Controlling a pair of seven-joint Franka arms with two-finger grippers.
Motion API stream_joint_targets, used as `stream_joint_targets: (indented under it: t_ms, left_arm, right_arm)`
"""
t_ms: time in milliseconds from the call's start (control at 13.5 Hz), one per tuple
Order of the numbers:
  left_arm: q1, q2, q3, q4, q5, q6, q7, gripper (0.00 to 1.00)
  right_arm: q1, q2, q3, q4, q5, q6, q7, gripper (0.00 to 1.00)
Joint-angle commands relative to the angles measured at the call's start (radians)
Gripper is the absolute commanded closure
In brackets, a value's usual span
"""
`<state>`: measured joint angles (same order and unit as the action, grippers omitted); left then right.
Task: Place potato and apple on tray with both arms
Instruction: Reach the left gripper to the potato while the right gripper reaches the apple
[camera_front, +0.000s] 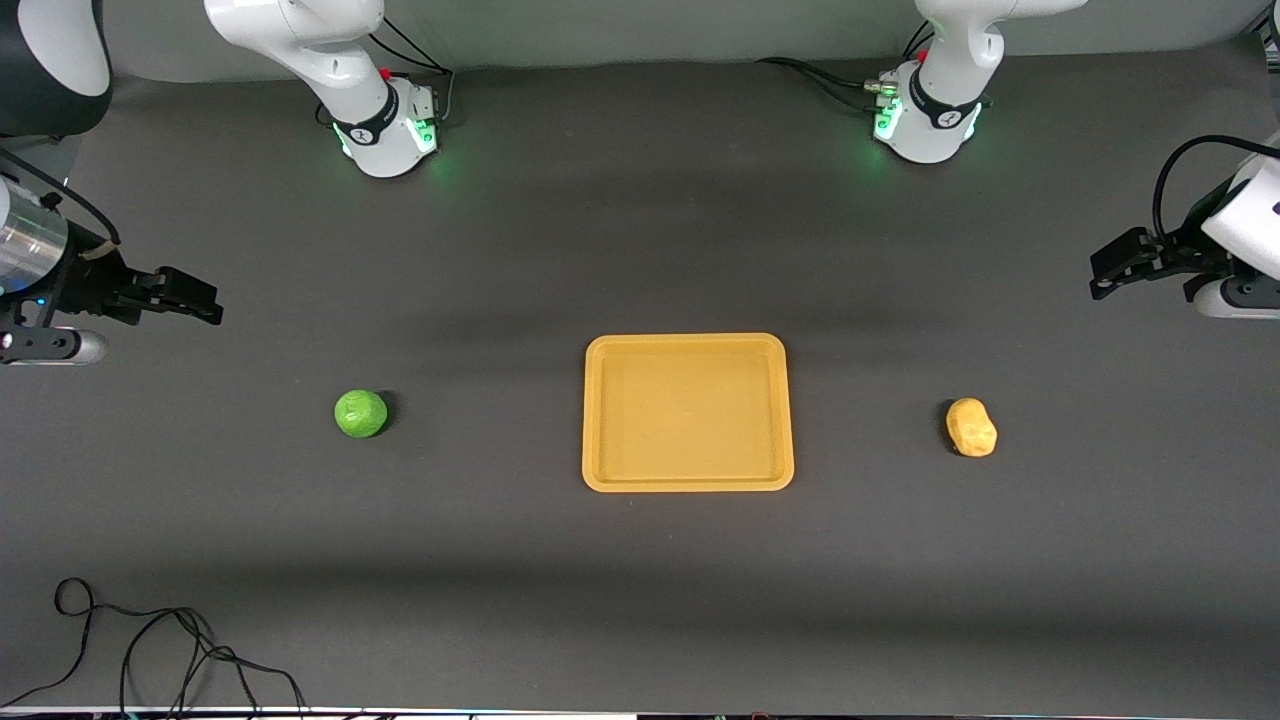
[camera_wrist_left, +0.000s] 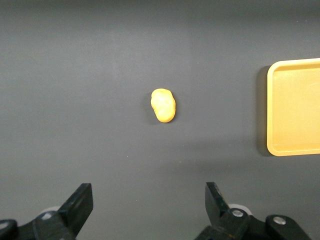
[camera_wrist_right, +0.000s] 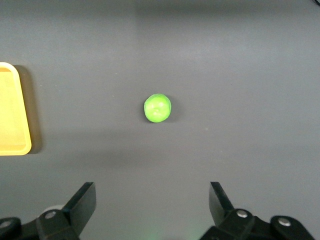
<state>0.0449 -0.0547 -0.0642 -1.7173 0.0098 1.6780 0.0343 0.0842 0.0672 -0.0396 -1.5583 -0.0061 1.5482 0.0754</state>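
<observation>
The orange-yellow tray (camera_front: 688, 412) lies flat in the middle of the table and holds nothing. The green apple (camera_front: 361, 413) sits on the table toward the right arm's end; it also shows in the right wrist view (camera_wrist_right: 158, 108). The yellow-tan potato (camera_front: 971, 427) lies toward the left arm's end; it also shows in the left wrist view (camera_wrist_left: 163, 105). My right gripper (camera_front: 205, 302) is open and empty, up in the air near the table's edge at its own end. My left gripper (camera_front: 1105, 275) is open and empty, up in the air at its own end.
The tray's edge shows in the left wrist view (camera_wrist_left: 295, 107) and in the right wrist view (camera_wrist_right: 12, 112). A loose black cable (camera_front: 150, 650) lies at the table's near edge toward the right arm's end. The two green-lit bases (camera_front: 390, 130) stand along the back.
</observation>
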Motion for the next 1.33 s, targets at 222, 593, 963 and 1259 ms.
stream_joint_targets:
  t_ms: [222, 593, 963, 1259]
  left_arm:
    - [-0.007, 0.006, 0.001, 0.019, 0.007, -0.029, 0.010, 0.00]
    - [-0.002, 0.157, 0.001, -0.011, 0.021, 0.125, 0.013, 0.00]
    - [-0.007, 0.341, 0.001, -0.168, 0.035, 0.458, 0.003, 0.00]
    - [-0.010, 0.493, 0.003, -0.235, 0.035, 0.655, -0.002, 0.00]
  right_arm:
    - [0.009, -0.009, -0.009, -0.002, -0.003, -0.003, -0.005, 0.00]
    - [0.005, 0.005, -0.025, 0.033, 0.008, 0.001, 0.003, 0.00]
    - [0.000, -0.004, -0.035, 0.040, 0.009, -0.008, 0.004, 0.00]
    - [0.008, 0.008, -0.032, 0.043, 0.005, -0.003, -0.014, 0.00]
